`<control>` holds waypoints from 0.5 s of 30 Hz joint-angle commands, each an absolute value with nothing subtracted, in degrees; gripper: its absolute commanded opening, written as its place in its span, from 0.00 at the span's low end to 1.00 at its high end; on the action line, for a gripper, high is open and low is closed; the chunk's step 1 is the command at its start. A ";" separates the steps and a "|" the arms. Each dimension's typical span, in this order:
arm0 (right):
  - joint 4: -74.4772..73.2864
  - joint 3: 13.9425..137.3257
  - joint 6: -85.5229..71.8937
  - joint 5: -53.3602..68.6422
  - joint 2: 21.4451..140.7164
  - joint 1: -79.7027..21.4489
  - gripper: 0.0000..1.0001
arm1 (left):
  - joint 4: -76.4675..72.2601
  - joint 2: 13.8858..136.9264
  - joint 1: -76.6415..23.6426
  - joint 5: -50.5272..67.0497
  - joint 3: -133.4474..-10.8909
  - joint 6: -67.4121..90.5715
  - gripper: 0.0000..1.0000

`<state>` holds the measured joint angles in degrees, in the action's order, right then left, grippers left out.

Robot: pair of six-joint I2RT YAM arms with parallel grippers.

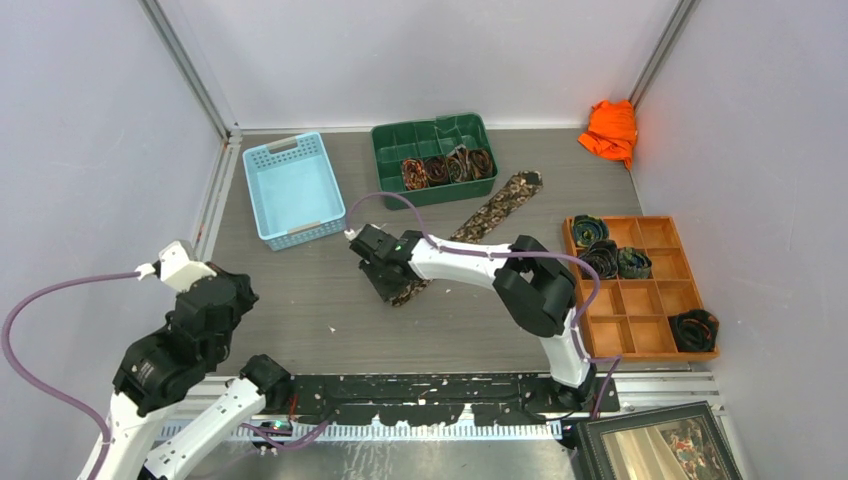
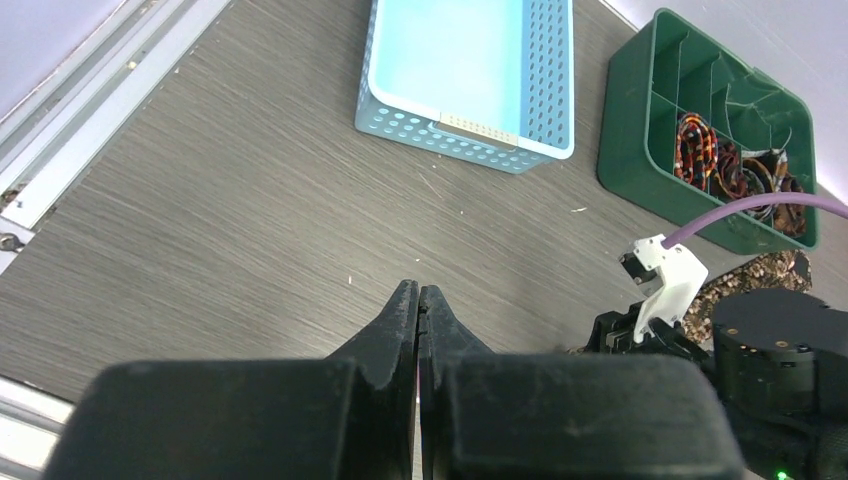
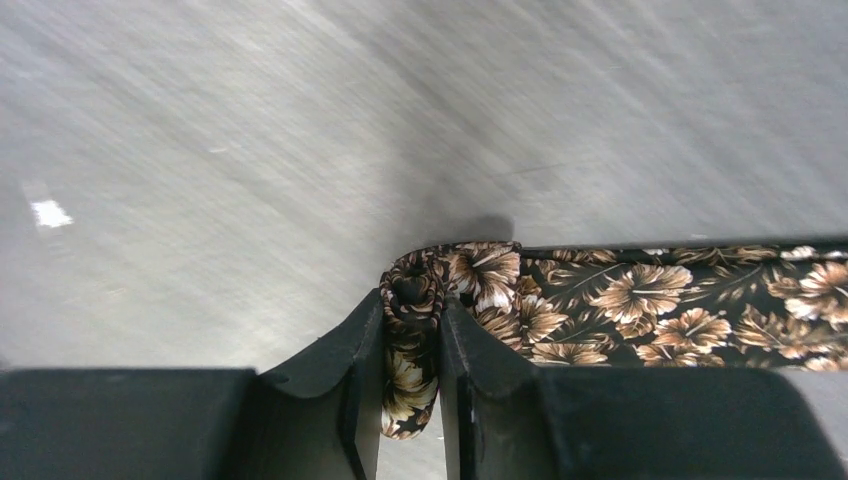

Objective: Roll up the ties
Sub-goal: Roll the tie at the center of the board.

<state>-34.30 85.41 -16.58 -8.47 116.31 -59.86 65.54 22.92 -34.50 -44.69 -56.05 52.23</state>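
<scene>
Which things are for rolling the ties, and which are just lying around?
For the job: floral tie, right gripper pinching its end, rolled ties, green bin, wooden tray.
Just lying about: blue basket, orange cloth, picture frame.

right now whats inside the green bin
The green bin holds four rolled ties side by side in its near row of compartments. The back compartments look bare from above. What lies under the coils is covered and cannot be seen.
</scene>
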 commanded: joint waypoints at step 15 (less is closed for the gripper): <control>-4.45 74.20 -45.01 37.56 113.14 -50.08 0.28 | 50.52 32.49 -34.70 -36.76 -55.28 46.94 0.00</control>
<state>-15.73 77.89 -36.69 27.24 115.33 -52.51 55.90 30.98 -34.50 -38.83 -55.90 48.47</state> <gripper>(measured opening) 0.285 0.006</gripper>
